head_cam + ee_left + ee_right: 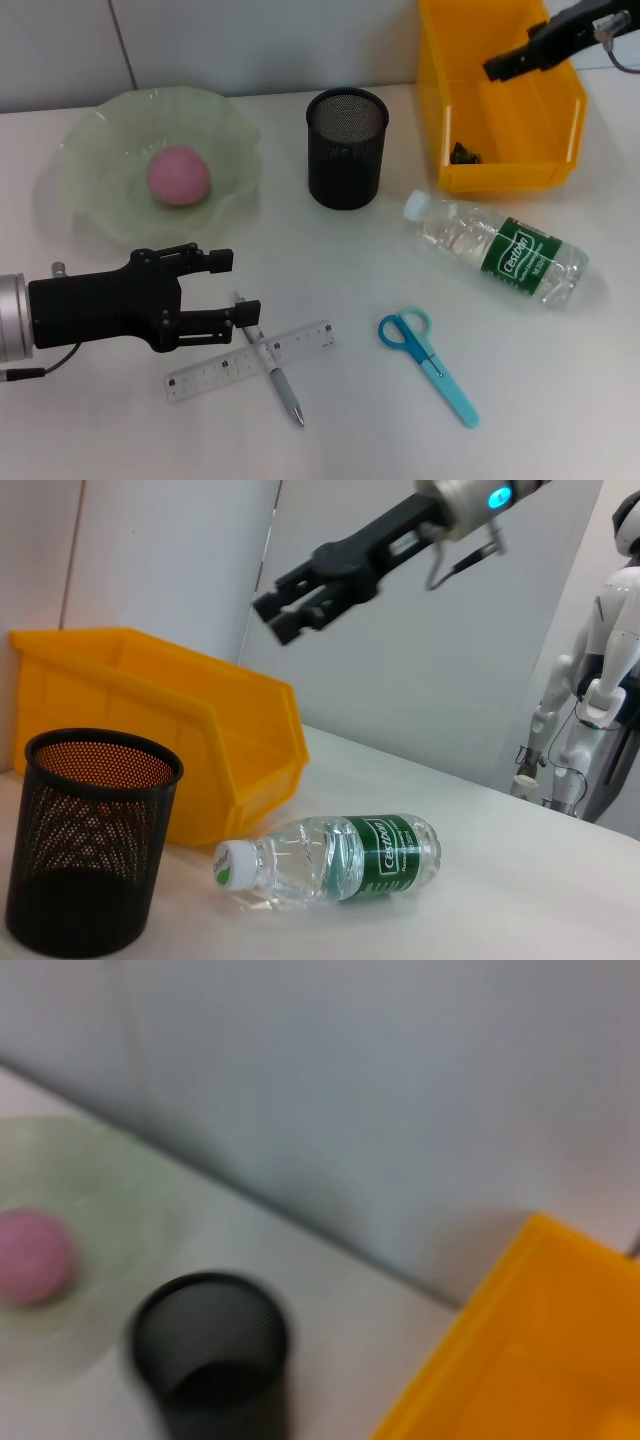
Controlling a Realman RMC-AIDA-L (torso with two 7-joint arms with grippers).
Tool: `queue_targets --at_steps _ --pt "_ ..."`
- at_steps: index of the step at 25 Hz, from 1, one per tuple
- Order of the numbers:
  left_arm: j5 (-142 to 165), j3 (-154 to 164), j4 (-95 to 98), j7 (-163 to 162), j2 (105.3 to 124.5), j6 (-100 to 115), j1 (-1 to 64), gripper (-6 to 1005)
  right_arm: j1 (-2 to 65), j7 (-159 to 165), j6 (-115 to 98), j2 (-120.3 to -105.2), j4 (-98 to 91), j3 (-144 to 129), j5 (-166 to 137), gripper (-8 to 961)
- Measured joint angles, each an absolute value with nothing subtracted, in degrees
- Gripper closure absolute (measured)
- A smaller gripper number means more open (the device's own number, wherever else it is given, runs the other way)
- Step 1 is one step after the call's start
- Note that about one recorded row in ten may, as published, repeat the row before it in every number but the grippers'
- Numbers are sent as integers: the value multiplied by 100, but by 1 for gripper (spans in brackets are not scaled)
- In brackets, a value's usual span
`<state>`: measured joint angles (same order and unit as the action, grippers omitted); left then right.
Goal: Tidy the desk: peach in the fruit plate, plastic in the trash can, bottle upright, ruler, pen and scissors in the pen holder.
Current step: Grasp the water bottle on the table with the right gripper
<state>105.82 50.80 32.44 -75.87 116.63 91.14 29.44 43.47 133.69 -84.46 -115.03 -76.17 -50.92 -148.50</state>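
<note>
Peach (pixel 179 175) sits in fruit plate (pixel 100 140), far left; dark plastic scrap (pixel 466 153) lies in trash can (pixel 560 120), far right: both steps look done. Bottle (pixel 497 248) on its side, right of pen holder (pixel 347 148), cap toward holder. Pen (pixel 270 365) crosses ruler (pixel 250 361) near centre; scissors (pixel 427 362) lie to right.

Left gripper (pixel 228 285) low, level, fingers spread, tips just beside pen's far end, holding still. Right gripper (pixel 505 63) raised above bin, fingers open, nothing held.

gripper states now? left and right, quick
Left gripper: open, empty, just above the pen and ruler.
Right gripper: open, empty, above the trash can.
</note>
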Motion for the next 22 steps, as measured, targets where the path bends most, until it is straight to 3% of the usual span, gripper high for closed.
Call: queue_targets --at_steps 7,22 --pt "10582 5080 3244 -7613 11663 9114 2945 170 4629 13359 -10372 -11452 -8176 -5153 -14947 200" --pt "10582 5080 3248 -7653 11679 9129 2944 171 4980 13219 -10357 -11423 -6798 -5633 -15980 201"
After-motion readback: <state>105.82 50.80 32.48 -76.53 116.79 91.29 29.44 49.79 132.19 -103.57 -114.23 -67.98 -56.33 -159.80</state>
